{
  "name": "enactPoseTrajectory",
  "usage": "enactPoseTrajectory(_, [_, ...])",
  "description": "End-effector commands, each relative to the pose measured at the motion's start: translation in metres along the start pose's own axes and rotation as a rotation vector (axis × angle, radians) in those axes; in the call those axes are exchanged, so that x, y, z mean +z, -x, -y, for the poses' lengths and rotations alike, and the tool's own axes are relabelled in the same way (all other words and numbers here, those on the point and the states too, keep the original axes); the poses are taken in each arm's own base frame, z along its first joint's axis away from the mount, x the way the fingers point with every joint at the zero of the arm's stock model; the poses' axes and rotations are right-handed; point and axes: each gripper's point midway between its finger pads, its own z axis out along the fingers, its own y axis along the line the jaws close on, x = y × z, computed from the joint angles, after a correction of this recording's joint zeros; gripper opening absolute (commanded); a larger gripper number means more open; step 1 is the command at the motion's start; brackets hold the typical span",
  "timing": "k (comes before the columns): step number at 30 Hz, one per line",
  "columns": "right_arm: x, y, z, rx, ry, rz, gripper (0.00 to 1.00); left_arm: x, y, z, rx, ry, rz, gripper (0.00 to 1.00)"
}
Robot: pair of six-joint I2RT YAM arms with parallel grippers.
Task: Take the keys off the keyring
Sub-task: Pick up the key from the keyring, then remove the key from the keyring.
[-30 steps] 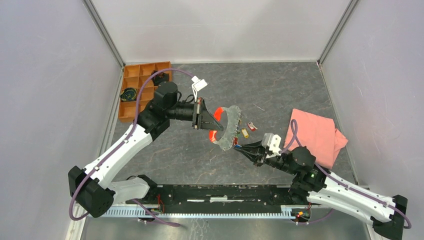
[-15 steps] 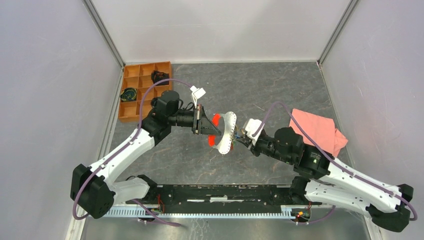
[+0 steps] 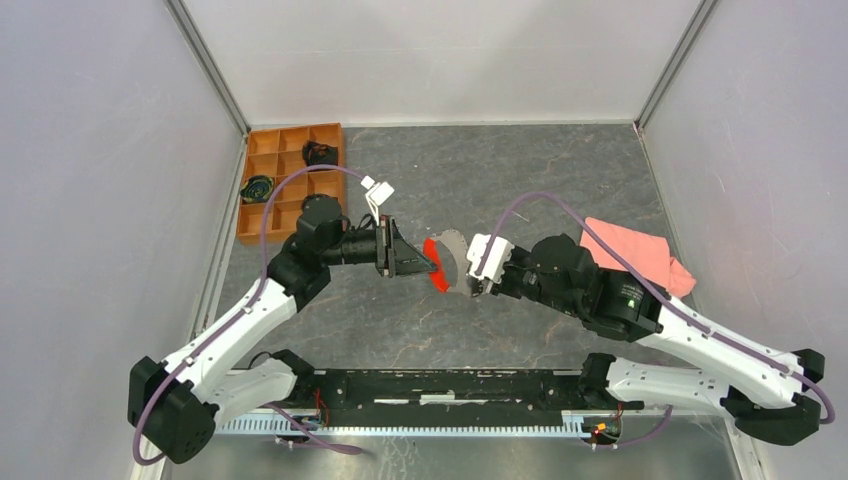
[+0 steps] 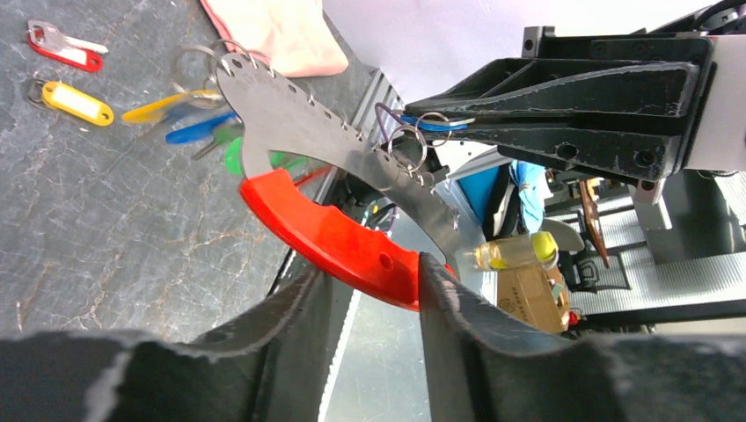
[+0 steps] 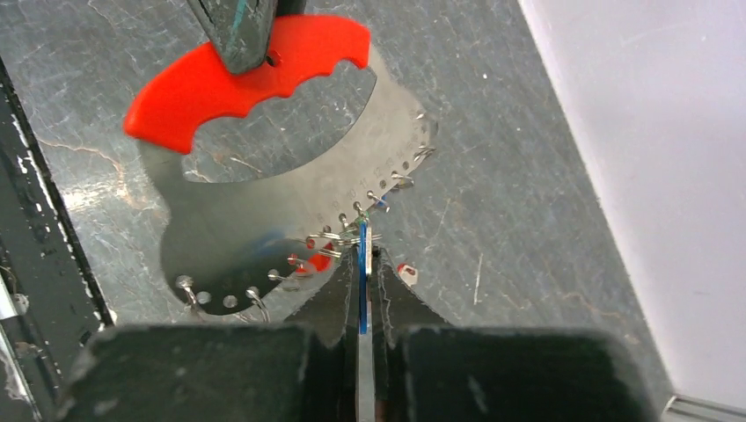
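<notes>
Left gripper [image 4: 368,280]: fingers apart, flanking the red handle [image 4: 339,246] of the keyring [image 4: 299,119], a curved metal plate raised off the table [image 3: 560,170] at the centre of the overhead view. Right gripper [image 5: 362,264]: fingers together on a blue key [image 5: 362,294] ringed to the plate's holed edge. A red key [image 4: 66,53] and a yellow key [image 4: 77,101] lie loose on the table, upper left of the left wrist view.
</notes>
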Motion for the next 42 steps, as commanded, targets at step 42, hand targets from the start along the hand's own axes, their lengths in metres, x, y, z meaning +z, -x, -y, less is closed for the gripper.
enactPoseTrajectory(42, [-0.049,0.117,-0.017,-0.581,0.022,0.528,0.01,-0.067,0.082,0.078,0.825,0.045,0.509,0.67])
